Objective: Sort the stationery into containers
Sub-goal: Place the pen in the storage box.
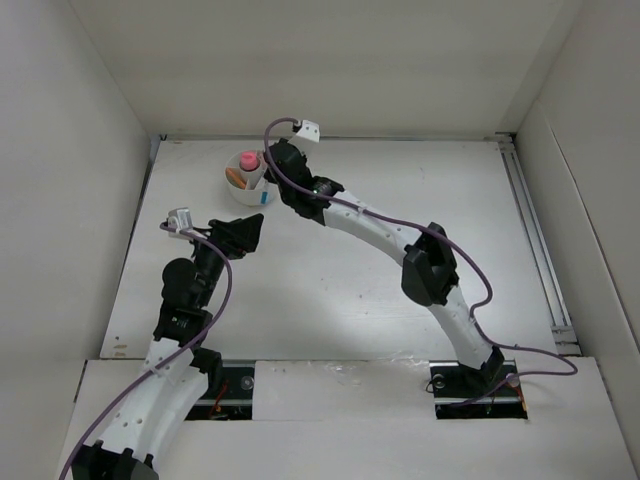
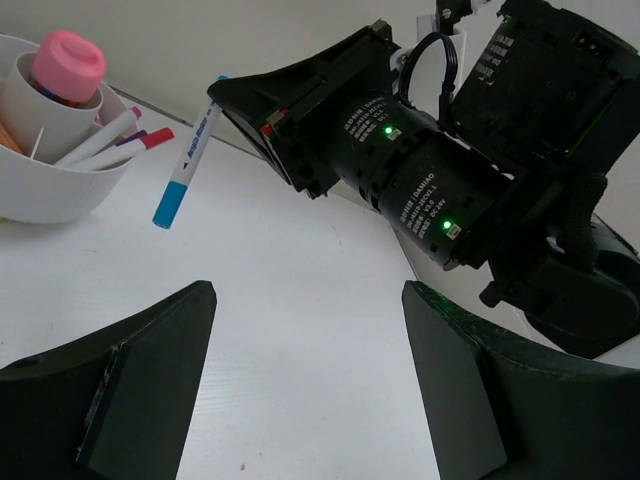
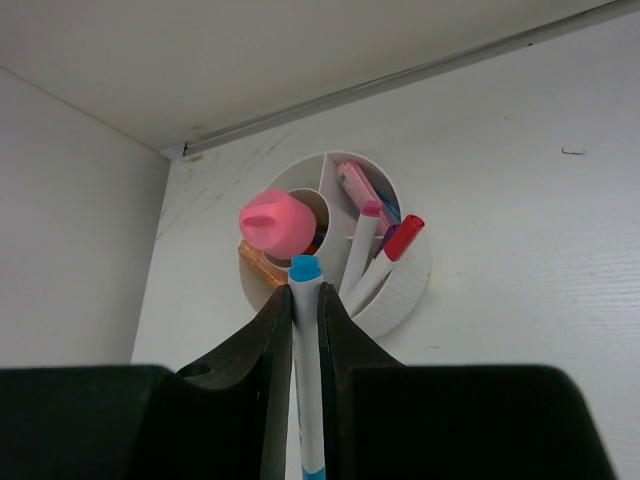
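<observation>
Pinching a blue-capped pen (image 3: 307, 400), right gripper (image 3: 305, 300) over white table (image 1: 330, 290), left gripper (image 2: 310, 340) spread, plain white walls (image 1: 60, 150) around.

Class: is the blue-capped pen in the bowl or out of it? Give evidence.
Out. The blue-capped pen is clamped by the right gripper, in the air beside the white bowl.

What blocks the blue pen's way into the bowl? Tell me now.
Nothing visible lies between the pen, held in the right claw, and the bowl; the left wrist view shows only bare table there. Inside the bowl, a pink-topped item stands in the middle.
</observation>
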### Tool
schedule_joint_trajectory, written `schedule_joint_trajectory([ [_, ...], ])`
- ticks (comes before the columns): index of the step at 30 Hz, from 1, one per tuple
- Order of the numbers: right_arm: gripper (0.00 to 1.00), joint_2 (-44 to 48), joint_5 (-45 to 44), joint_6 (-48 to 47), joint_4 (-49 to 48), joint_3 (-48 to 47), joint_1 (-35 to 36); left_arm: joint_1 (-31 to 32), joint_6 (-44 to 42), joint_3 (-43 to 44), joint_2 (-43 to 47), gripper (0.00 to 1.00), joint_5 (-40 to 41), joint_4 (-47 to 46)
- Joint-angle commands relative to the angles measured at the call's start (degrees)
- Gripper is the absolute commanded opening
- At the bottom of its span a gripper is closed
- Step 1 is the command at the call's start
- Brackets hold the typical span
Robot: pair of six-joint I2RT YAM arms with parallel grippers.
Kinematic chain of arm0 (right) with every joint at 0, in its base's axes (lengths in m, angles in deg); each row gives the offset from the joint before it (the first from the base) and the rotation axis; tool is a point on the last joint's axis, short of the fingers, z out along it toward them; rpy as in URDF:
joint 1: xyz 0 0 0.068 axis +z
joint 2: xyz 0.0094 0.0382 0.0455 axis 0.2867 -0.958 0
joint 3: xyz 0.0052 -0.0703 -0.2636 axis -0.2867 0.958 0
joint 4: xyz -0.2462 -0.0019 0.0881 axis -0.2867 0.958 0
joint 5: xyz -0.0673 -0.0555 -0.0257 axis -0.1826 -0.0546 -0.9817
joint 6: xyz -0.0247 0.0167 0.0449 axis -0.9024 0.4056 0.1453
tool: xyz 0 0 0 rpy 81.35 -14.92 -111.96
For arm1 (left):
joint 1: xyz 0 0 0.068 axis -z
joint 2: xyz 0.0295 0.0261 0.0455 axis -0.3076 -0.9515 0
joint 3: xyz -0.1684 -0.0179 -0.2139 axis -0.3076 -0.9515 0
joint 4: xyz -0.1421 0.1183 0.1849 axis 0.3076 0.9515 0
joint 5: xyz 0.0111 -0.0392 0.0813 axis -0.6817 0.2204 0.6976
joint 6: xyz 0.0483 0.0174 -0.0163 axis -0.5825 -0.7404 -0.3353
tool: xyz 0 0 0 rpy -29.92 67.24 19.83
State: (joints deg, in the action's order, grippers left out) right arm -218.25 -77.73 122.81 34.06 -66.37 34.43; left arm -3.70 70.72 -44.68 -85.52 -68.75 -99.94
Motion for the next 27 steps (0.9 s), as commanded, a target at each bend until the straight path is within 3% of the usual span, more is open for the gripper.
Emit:
schedule_joint_trajectory([
  [1,0.0,-1.3,-2.0,-1.8,-5.9,-3.7,0.4,0.3,-0.8,0.5,0.8,0.73,1.2,-2.0],
  [27,0.0,-11.5,-6.8,-5.0,-12.3,-9.6,0.4,0.3,-1.3,1.0,0.2,0.73,1.3,-1.4],
])
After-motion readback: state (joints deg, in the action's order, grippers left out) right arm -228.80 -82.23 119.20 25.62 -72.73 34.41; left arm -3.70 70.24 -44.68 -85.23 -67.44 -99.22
